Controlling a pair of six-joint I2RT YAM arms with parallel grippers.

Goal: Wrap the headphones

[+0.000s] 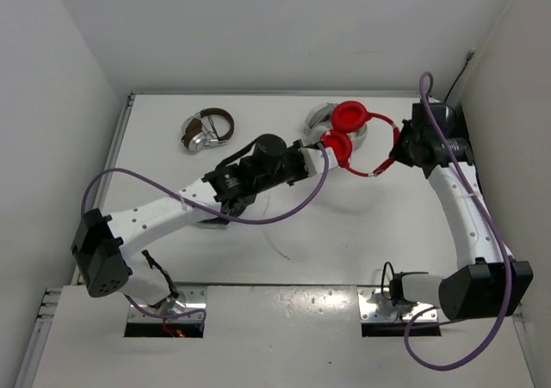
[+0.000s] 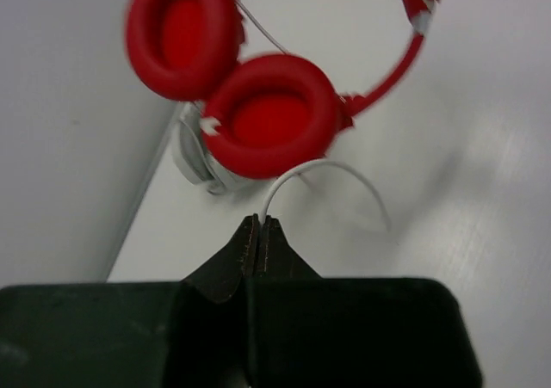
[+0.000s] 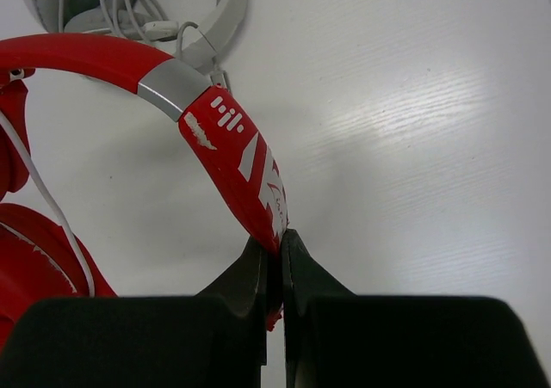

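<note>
The red headphones [image 1: 351, 117] hang above the worktop, right of centre, stretched between the two arms. The right gripper [image 3: 277, 250] is clenched on the headband [image 3: 241, 160] near its printed end. This looks meant to anchor the frame so it cannot slide or turn while the cord is wound.

The left gripper [image 2: 259, 233] is pinched shut just below the nearer earcup [image 2: 271, 117]. The thin white cable [image 2: 327, 166] comes out from between its tips and arcs loosely over the surface. Holding the cable this close to the cups would suit leading it around them. No turn of cable shows on the headphones yet, so the wrapping seems barely begun.

A white-and-grey pair [image 3: 219, 9] lies beneath the raised red one and could snag the cord. A brown-and-silver pair [image 1: 207, 130] rests well apart to the left. The worktop is smooth, matte white, with plain white walls [image 1: 258, 35] on three sides.
</note>
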